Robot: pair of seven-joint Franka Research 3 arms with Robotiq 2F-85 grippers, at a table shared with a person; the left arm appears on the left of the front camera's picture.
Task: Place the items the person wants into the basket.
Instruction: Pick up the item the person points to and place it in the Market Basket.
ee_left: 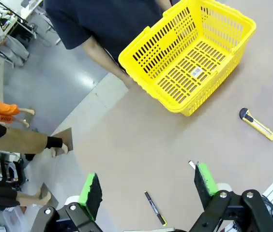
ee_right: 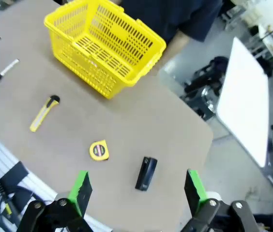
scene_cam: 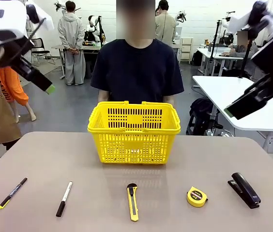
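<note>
Left fingers (ee_left: 90,188) and right fingers (ee_right: 81,186) are hanging apart, empty. The basket (scene_cam: 134,145) at twelve o'clock is sitting unfilled; the next move is awaiting the person's (scene_cam: 136,72) cue.

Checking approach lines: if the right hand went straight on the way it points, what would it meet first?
Probably the black stapler, lying on the table in line with the open right hand; depth is unclear, so it might touch bare tabletop beside it instead.

Left claw (ee_left: 147,182), jaws wide apart, over the counter (ee_left: 141,150) bearing yellow basket (ee_left: 189,72), utility knife (ee_left: 256,124) and thin pen (ee_left: 154,208).
</note>
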